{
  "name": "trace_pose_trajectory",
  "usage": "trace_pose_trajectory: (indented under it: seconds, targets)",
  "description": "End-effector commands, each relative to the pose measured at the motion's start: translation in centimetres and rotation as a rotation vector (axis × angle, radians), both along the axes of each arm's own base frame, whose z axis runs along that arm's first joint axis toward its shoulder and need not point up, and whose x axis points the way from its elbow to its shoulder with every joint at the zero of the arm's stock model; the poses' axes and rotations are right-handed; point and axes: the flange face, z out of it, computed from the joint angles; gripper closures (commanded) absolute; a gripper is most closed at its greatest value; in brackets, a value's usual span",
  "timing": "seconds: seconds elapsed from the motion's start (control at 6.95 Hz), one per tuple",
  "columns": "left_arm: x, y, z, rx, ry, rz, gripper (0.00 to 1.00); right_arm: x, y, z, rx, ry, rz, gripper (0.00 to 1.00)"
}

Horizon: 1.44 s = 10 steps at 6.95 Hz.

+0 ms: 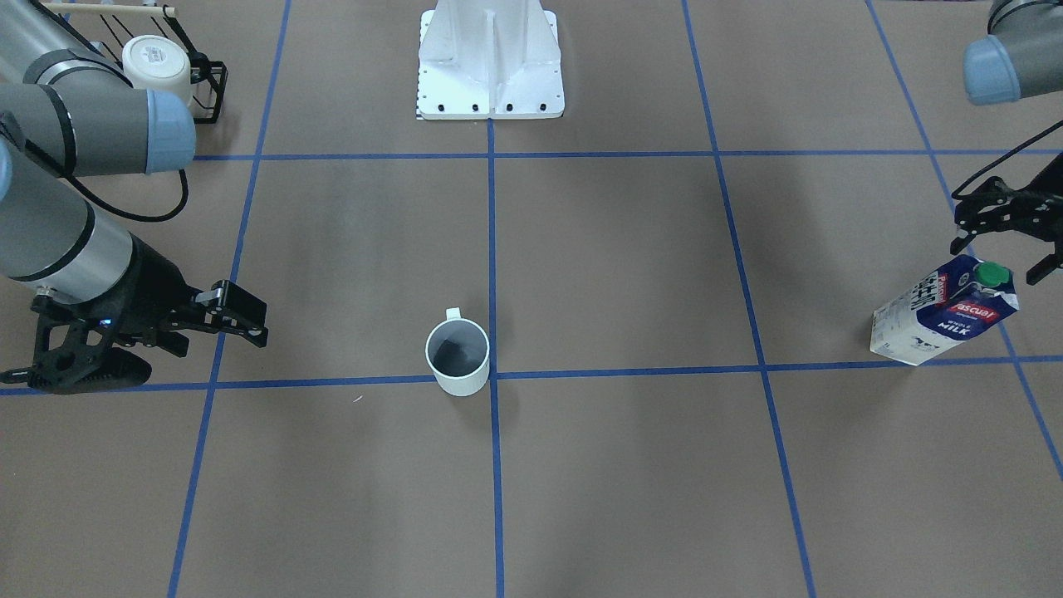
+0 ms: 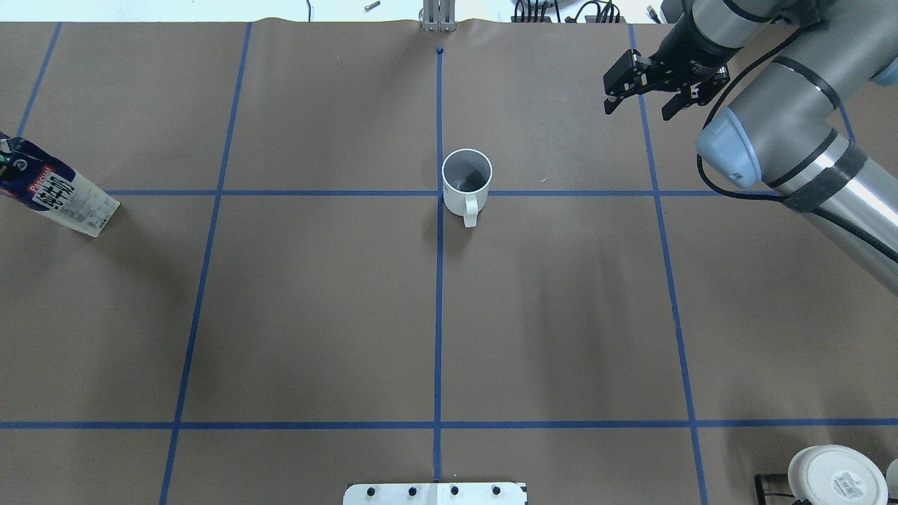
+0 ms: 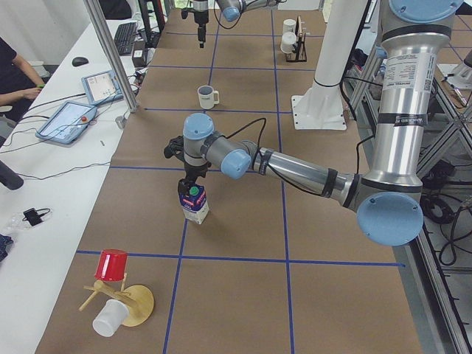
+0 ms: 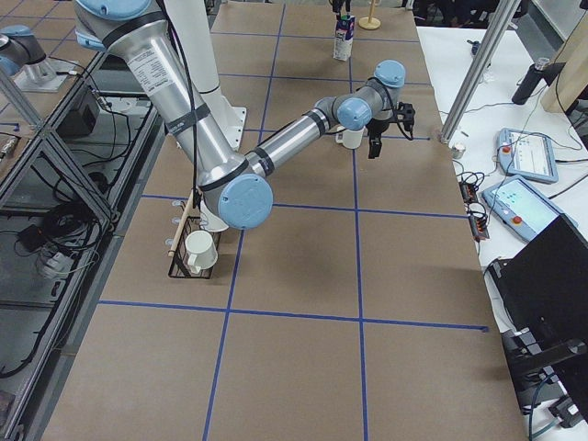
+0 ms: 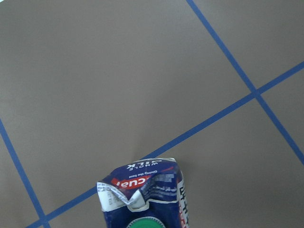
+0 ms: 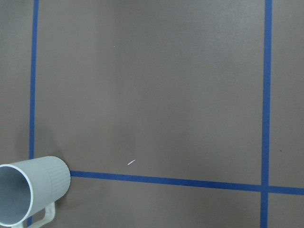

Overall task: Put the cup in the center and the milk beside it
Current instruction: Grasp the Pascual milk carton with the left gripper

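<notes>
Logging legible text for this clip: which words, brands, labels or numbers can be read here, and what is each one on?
"Pascual": red band on the milk carton.
"WHOLE MILK": same carton, under the band, front-facing view.
Carton's side panel print: too small to read.
Sticker on the base of the upturned white mug: too small to read.
Sticker on the left arm: blurred, unreadable.

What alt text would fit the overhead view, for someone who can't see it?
A white cup stands beside the middle crossing of blue tape lines on a brown table. A milk carton stands far at the left edge, and the right arm's open, empty tool hovers at the upper right.
</notes>
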Motion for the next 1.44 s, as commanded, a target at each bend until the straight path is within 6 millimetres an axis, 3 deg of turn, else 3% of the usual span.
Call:
trace_pose_trajectory:
  seconds: [0.0,0.43,0.86,1.29]
  targets:
    - [0.2,-0.5,1.7,-0.029,-0.008,0.002,0.02,-0.5,0.2,-0.2,0.004,0.001,-0.005,0.00]
    - [0.6,-1.2,1.0,-0.036,0.005,0.000,0.02,-0.6,0.3,-0.6,0.010,-0.004,-0.009,0.00]
    - [1.2,-2.9,2.5,-0.060,-0.004,0.001,0.02,-0.3,0.7,-0.1,0.005,-0.004,-0.010,0.00]
    - [2.5,-2.7,2.8,-0.072,-0.006,0.024,0.02,-0.2,0.6,-0.1,0.004,-0.005,-0.009,0.00]
